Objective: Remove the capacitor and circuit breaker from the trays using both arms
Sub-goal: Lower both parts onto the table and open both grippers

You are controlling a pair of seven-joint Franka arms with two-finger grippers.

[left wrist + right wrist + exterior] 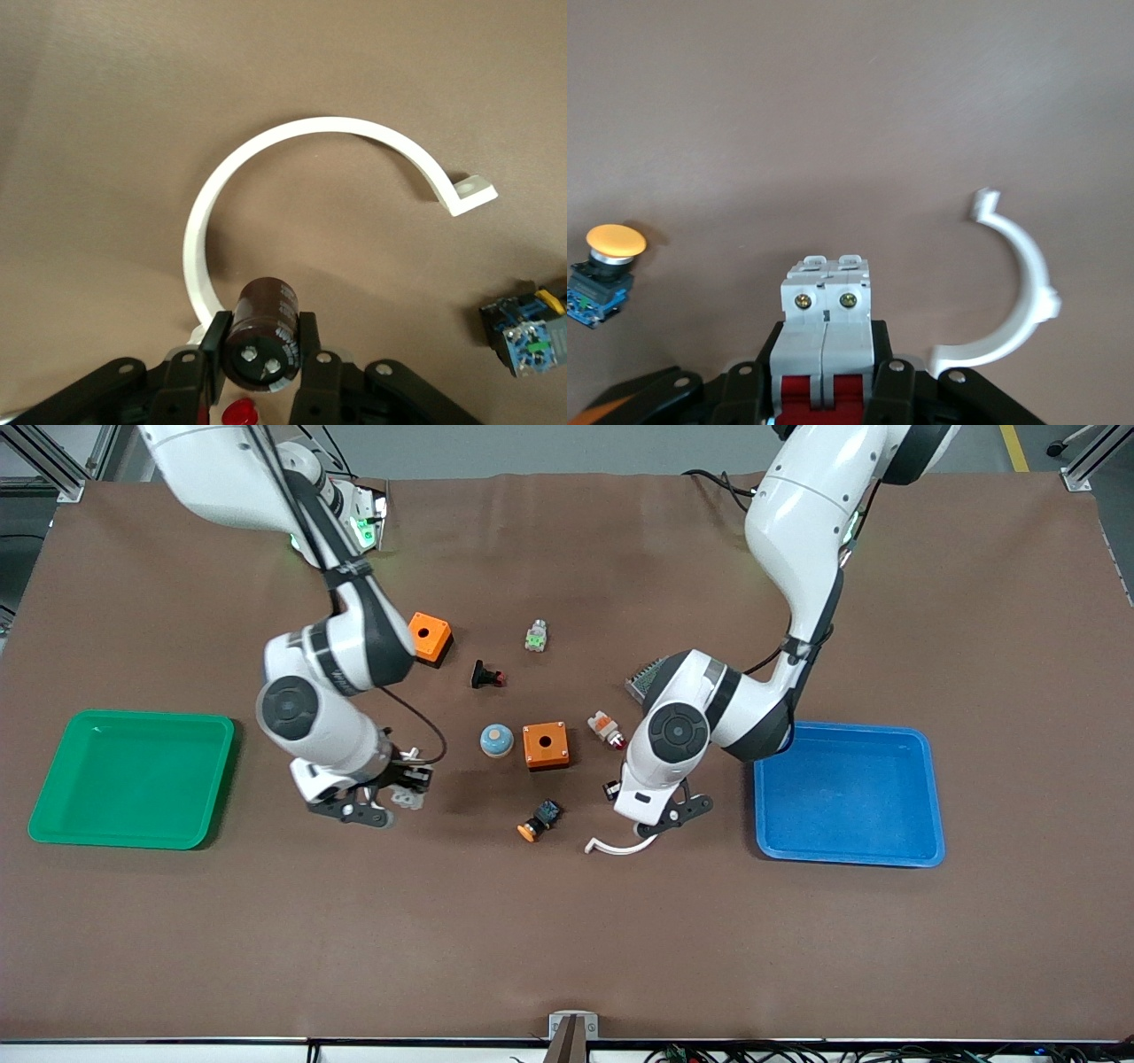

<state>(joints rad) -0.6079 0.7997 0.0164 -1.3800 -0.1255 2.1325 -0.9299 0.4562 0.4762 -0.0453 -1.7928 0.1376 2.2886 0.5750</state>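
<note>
My left gripper (pixel 613 791) is shut on the capacitor (pixel 263 332), a dark cylinder with a pale end, gripped by its sides between both fingers (pixel 215 350). It shows as a small dark thing (pixel 611 789) over the table between the white-and-orange switch (pixel 606 729) and a white curved clip (pixel 620 847). My right gripper (pixel 407 792) is shut on the breaker (pixel 827 310), a light-grey block with red levers, and holds it over the table between the green tray (pixel 133 779) and the orange-capped button (pixel 539 821).
A blue tray (pixel 850 793) lies at the left arm's end. Two orange boxes (pixel 431 636) (pixel 545 745), a black button (pixel 486 676), a blue-grey dome (pixel 497 740) and a small green-and-white part (pixel 535 636) sit mid-table. The clip (pixel 204 230) lies just past the capacitor.
</note>
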